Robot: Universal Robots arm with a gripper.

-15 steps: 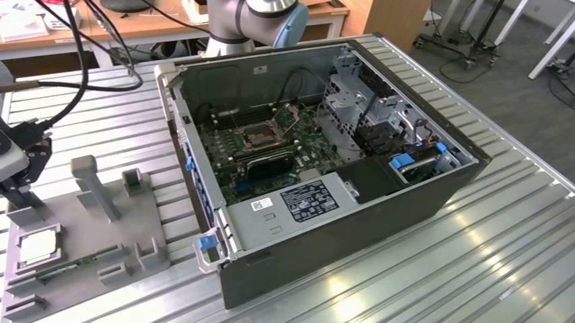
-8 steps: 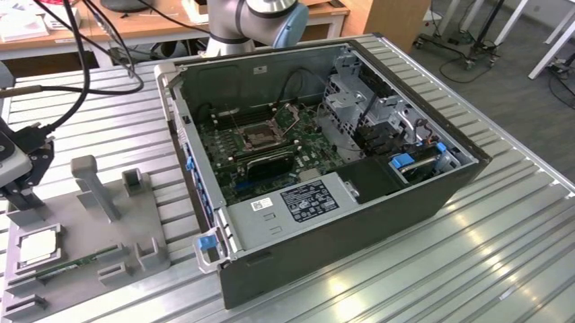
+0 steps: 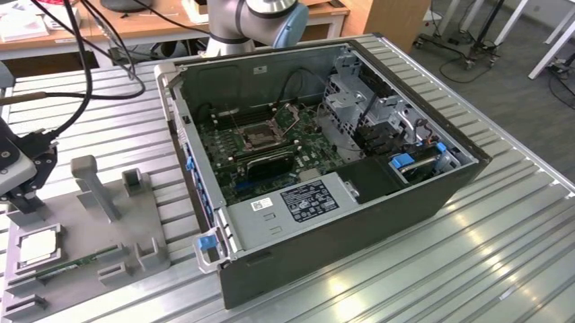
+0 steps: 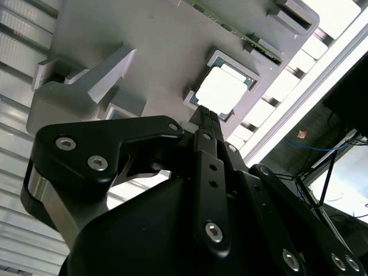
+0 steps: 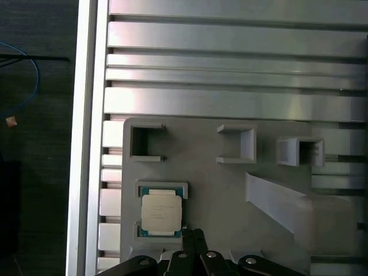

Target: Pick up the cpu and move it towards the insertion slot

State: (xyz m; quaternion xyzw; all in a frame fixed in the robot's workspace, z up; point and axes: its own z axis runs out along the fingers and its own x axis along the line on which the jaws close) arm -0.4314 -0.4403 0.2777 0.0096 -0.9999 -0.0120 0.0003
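Observation:
The cpu (image 3: 38, 246) is a flat silvery square lying in a recess midway along the left edge of the grey tray (image 3: 134, 225). Both wrist views show the cpu (image 5: 161, 213) (image 4: 222, 89) seated in the tray (image 5: 230, 195) (image 4: 155, 52). My gripper (image 3: 25, 204) hangs just above the tray beside the chip, at the exterior view's far left. Its black fingertips (image 5: 187, 241) are pressed together with nothing between them, just off the chip's edge; the gripper (image 4: 201, 112) (image 5: 193, 234) is shut. The insertion slot (image 3: 261, 138) sits on the green motherboard inside the open case, near the exterior view's middle.
The open computer case (image 3: 359, 222) has tall walls around the motherboard. A green memory stick (image 3: 77, 262) lies in the tray beside the cpu. Upright grey posts (image 3: 90, 185) rise from the tray. Black cables (image 3: 85, 87) hang at the back left. The table (image 3: 467, 269) is ribbed metal.

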